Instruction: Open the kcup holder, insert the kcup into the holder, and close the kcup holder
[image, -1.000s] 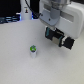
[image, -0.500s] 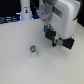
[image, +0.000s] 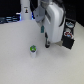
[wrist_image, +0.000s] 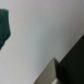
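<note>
A: Where to find the kcup (image: 33, 50)?

B: Upright on the white counter (image: 15, 60), at roughly eight o'clock from the tool (image: 46, 45) in the exterior view. Near it, but apart.

A: And the kcup holder (image: 70, 42)?

B: Off at three o'clock from the tool, against the exterior view's right edge. Black and boxy, with coloured pods (image: 67, 34) showing on top, so probably drawn open already. Too blurred to swear to it.

A: Tool open or closed?

B: Open. Two separate fingers under the white arm (image: 52, 17), with a wide gap between them. Carrying nothing, by the look of it. No help from the wrist view, though: pale surface, a teal smear, a dark wedge.

A: So, picking up the pod next, most likely. Best way?

B: Stay spread wide, then centre over the green lid and come straight down. Close across the pale body below the rim, and gently.

A: Why gently?

B: Thin plastic, by appearance: a small tapered cup, light and easy to tip or squash. Smooth counter too, so likely to skid from a sideways nudge.

A: And the holder?

B: Rigid-looking and hard-edged, with round slots. Worth a square, vertical drop into a free one.
</note>
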